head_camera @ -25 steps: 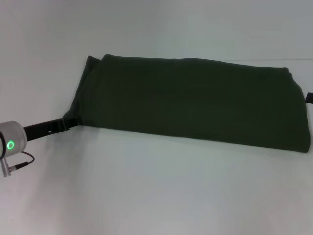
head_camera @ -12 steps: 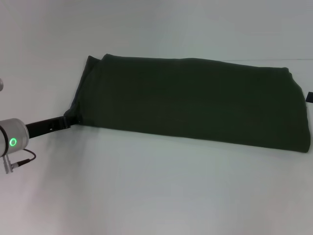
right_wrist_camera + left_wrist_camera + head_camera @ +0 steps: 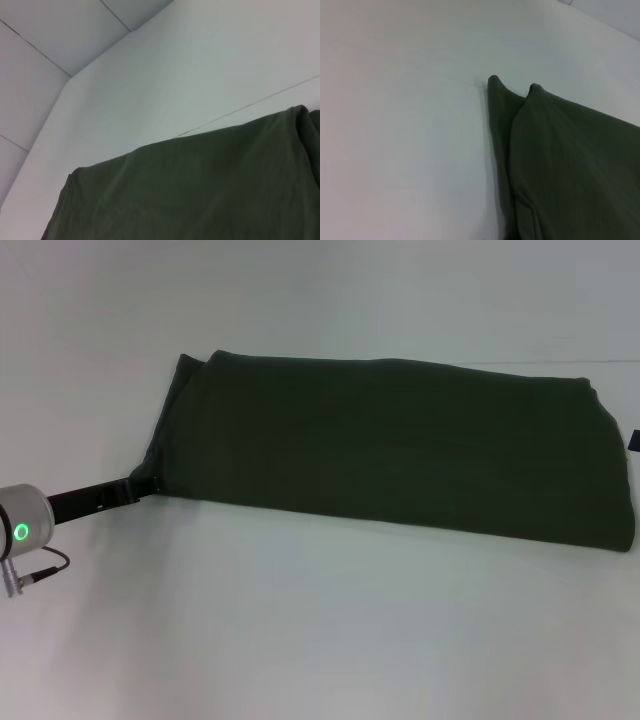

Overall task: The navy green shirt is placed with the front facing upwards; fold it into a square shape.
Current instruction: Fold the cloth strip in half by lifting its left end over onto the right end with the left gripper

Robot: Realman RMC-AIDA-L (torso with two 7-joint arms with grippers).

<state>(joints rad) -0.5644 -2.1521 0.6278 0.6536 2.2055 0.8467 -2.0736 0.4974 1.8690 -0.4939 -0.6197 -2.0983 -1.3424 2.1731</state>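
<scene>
Table: white. Shirt folded into long band, lying flat across far-centre to right. L gripper at shirt's near-left corner, touching cloth; can't tell if pinching. R gripper at right edge by shirt's right end, state can't tell.

At the left edge of the head view, the left arm ends in a light grey cylindrical wrist housing with a small glowing green ring light on its face. A thin dark cable loops under it from a metal plug. A long black gripper extends from the housing toward the upper right.
</scene>
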